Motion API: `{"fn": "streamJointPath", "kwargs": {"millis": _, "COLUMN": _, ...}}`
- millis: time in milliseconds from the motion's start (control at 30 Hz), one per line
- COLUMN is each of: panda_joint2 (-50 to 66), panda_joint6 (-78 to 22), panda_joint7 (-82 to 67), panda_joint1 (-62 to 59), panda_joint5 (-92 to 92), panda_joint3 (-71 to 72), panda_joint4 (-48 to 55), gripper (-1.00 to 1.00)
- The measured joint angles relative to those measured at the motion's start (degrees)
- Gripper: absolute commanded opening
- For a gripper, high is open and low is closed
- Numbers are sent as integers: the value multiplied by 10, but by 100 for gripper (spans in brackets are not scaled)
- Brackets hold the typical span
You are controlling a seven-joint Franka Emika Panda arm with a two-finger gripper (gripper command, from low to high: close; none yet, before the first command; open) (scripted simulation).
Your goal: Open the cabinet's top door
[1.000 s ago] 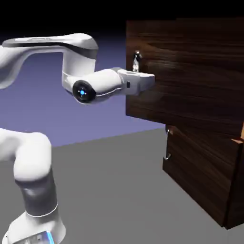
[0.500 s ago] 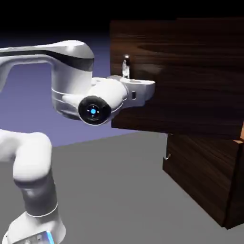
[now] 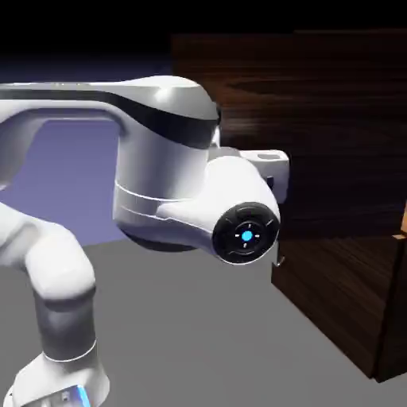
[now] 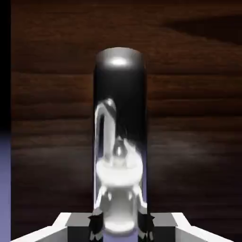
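Observation:
The cabinet (image 3: 342,310) stands at the exterior view's right. Its top door (image 3: 342,95) is swung out, its free edge reaching toward the left behind my arm. The exterior view hides the door's handle and my fingers behind my wrist joint; only part of the white hand (image 3: 270,159) shows. In the hand view the silver bar handle (image 4: 119,118) rises large up the middle against the dark wood of the door (image 4: 189,94). My gripper (image 4: 120,227) is shut on the handle's lower end, a dark fingertip (image 4: 96,226) on either side of it.
The lower panel (image 3: 334,294) sits closed under the open door, a bit of its silver handle (image 3: 279,259) showing. An orange-brown edge (image 3: 400,235) shows at the far right. My arm's large joint (image 3: 238,226) hangs in front of the door. Grey table (image 3: 183,318) lies below.
The top door has swung farther out toward the exterior view's left. My arm has pulled back with it and turned, so its wrist joint now covers the handle and the fingers.

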Motion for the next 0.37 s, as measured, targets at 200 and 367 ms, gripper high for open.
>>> {"fn": "streamJointPath", "kwargs": {"millis": 200, "panda_joint2": 14, "panda_joint6": -79, "panda_joint7": 6, "panda_joint1": 125, "panda_joint5": -35, "panda_joint3": -109, "panda_joint4": 106, "gripper": -100}}
{"fn": "streamJointPath", "kwargs": {"millis": 367, "panda_joint2": -2, "panda_joint6": -131, "panda_joint7": 24, "panda_joint1": 228, "panda_joint5": -61, "panda_joint3": -185, "panda_joint4": 191, "gripper": -100}}
